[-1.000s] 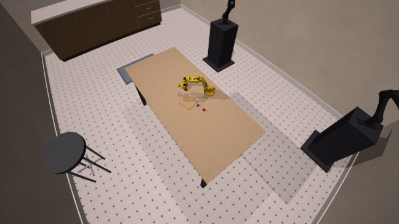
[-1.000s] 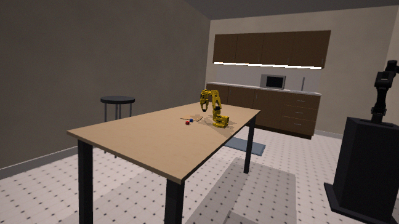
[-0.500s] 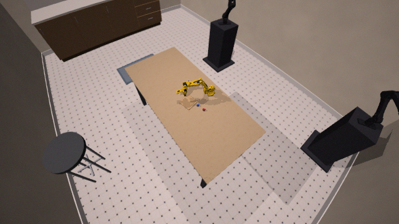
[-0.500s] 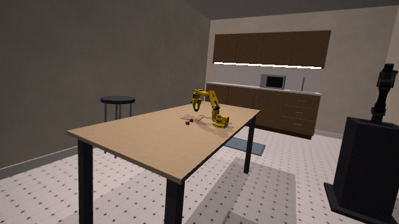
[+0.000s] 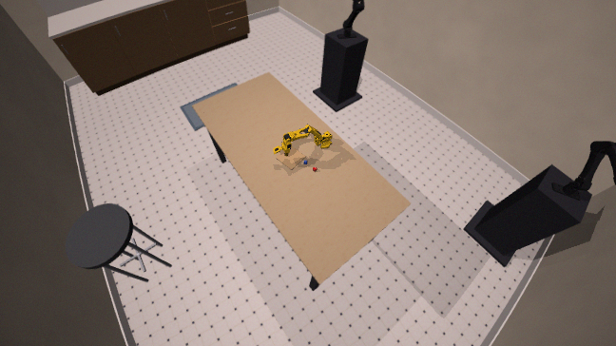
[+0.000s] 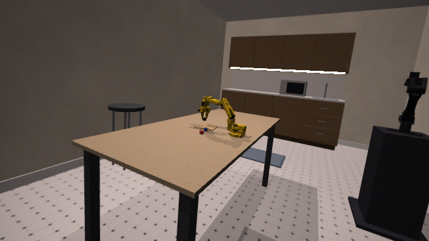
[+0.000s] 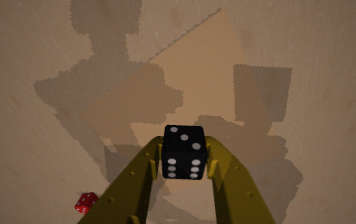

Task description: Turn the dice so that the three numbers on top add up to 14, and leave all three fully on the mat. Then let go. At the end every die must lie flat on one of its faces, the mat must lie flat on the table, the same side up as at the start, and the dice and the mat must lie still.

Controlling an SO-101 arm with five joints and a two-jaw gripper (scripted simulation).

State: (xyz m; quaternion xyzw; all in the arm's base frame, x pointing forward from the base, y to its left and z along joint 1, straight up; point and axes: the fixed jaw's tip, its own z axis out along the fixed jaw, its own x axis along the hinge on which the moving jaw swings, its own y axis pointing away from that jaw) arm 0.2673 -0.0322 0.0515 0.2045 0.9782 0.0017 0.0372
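Observation:
My gripper [image 7: 184, 161] [image 5: 286, 153] [image 6: 204, 116] is shut on a black die [image 7: 183, 151] and holds it in the air above the tan mat [image 7: 210, 65] [image 5: 287, 164] [image 6: 212, 127]. The black die shows a face of three and a face of six in the wrist view. A red die [image 7: 86, 202] [image 5: 314, 168] [image 6: 200, 132] lies on the table beside the mat, at the lower left of the wrist view. A blue die [image 5: 304, 162] [image 6: 205, 129] lies near the mat's edge; I cannot tell if it is fully on it.
The arm's yellow base [image 5: 325, 141] [image 6: 236, 130] stands on the wooden table [image 5: 333, 217] [image 6: 159, 151] behind the mat. Around the table are a round stool [image 5: 99, 236], two black pedestals with dark arms [image 5: 343, 67] [image 5: 528, 217] and kitchen cabinets [image 5: 152, 31].

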